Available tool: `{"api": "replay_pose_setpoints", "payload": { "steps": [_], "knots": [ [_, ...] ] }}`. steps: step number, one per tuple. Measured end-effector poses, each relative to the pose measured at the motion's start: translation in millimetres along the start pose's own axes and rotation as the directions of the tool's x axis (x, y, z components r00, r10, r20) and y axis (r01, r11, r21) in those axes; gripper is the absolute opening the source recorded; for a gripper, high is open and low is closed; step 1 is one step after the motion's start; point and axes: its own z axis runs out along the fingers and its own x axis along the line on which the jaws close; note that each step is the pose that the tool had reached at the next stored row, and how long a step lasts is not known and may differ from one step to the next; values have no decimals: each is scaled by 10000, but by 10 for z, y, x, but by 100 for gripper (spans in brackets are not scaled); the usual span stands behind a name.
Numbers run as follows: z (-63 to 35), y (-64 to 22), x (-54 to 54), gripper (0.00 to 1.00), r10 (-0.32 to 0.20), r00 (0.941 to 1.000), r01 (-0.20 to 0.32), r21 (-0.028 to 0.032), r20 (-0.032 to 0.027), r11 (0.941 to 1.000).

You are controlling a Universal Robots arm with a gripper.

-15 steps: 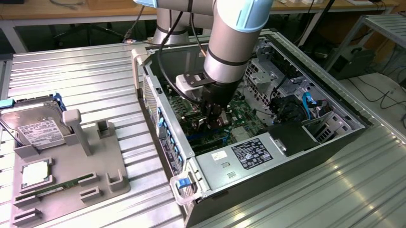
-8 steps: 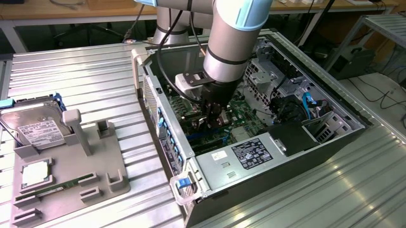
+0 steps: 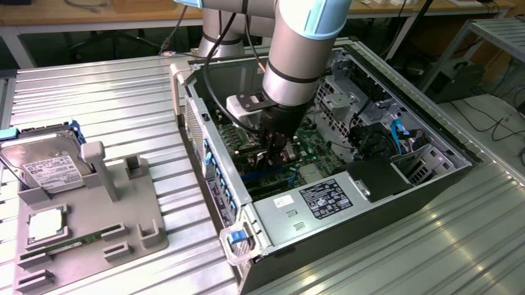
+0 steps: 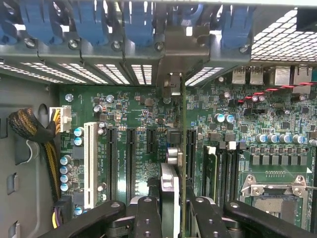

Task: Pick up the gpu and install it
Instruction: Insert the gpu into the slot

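Note:
My gripper (image 3: 276, 153) reaches down into the open computer case (image 3: 217, 184), just over the green motherboard (image 3: 308, 147). In the wrist view the gpu (image 4: 184, 134) appears edge-on as a thin upright card between the two black fingers (image 4: 148, 218), and my gripper (image 4: 176, 210) is shut on it. The card's silver bracket end (image 4: 171, 84) sits against the case's rear slot wall. The card's edge runs along a black expansion slot (image 4: 191, 153) on the motherboard (image 4: 148, 114). I cannot tell whether it is seated in the slot.
Blue slot latches (image 4: 89, 20) line the rear wall. A white slot (image 4: 90, 163) and yellow-black cables (image 4: 44, 144) lie to one side, the CPU socket (image 4: 275, 198) to the other. At the exterior view's left, a grey holder (image 3: 144, 236) carries a hard drive (image 3: 49, 169) and a RAM stick (image 3: 70, 244).

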Motion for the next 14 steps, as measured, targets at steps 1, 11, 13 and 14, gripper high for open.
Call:
{"api": "replay_pose_setpoints", "payload": {
  "steps": [1, 11, 13, 14],
  "knots": [
    [0, 0, 0, 28, 0, 10000, 0, 0, 0, 10000],
    [58, 0, 4, 28, 0, 10000, 0, -3, -3, 10000],
    [62, 0, 4, 28, -1, 10000, 1, 0, 3, 10000],
    [62, 0, 3, 28, 0, 10000, 0, 0, 5, 10000]
  ]
}}
